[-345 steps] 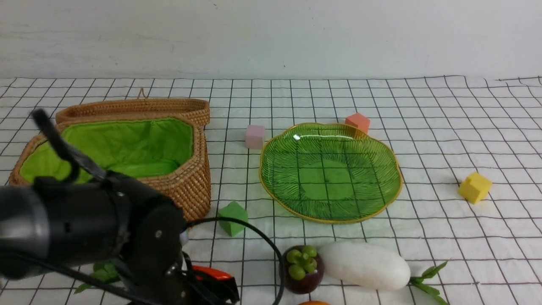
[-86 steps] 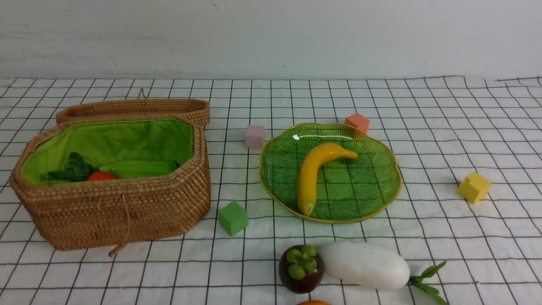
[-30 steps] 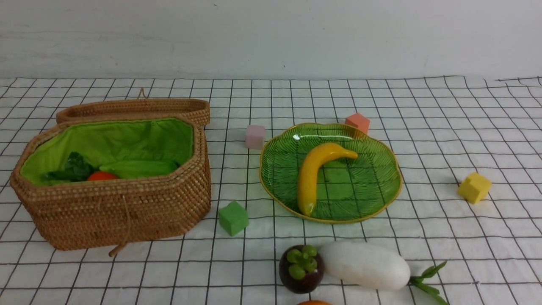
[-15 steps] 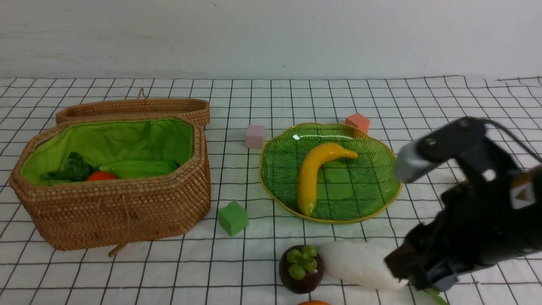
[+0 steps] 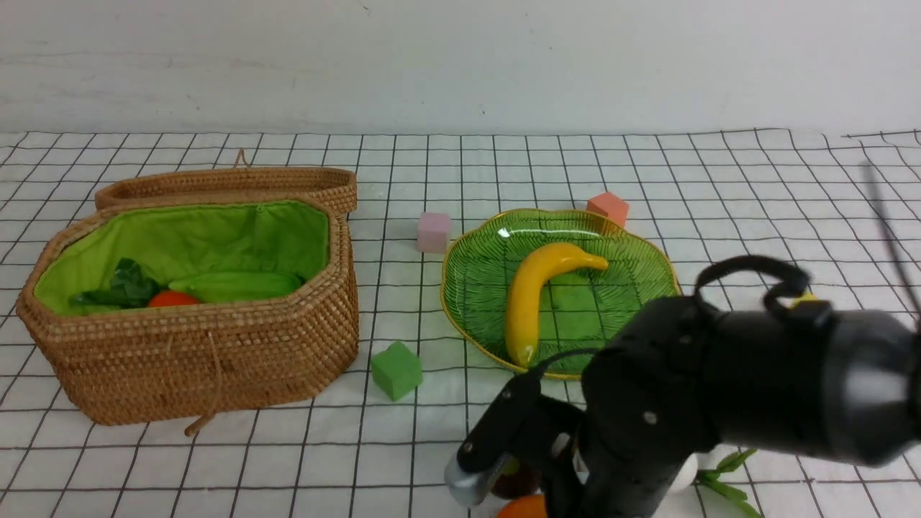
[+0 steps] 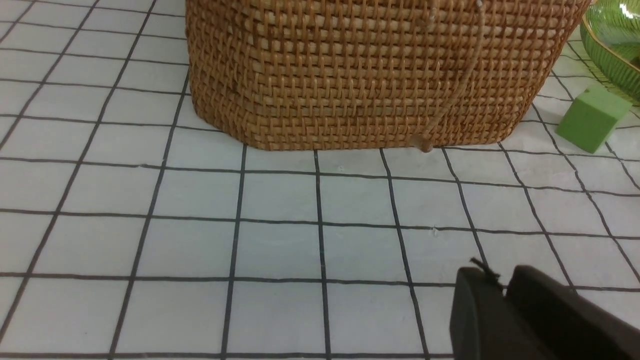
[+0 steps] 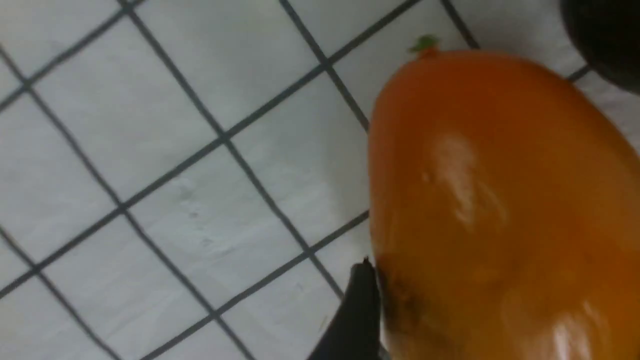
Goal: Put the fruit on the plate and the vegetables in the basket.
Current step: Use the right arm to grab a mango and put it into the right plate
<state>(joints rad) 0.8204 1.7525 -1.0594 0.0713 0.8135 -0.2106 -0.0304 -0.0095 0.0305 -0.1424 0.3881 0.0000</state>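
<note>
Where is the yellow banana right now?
In the front view, the banana lies on the green plate, right of the basket.

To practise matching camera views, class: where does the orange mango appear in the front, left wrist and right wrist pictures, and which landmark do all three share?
Front view: the mango is an orange sliver at the bottom edge, near the centre.
Left wrist view: not in it.
Right wrist view: the mango is close up and fills nearly half the picture.
Shared landmark: the black-gridded white cloth.
</note>
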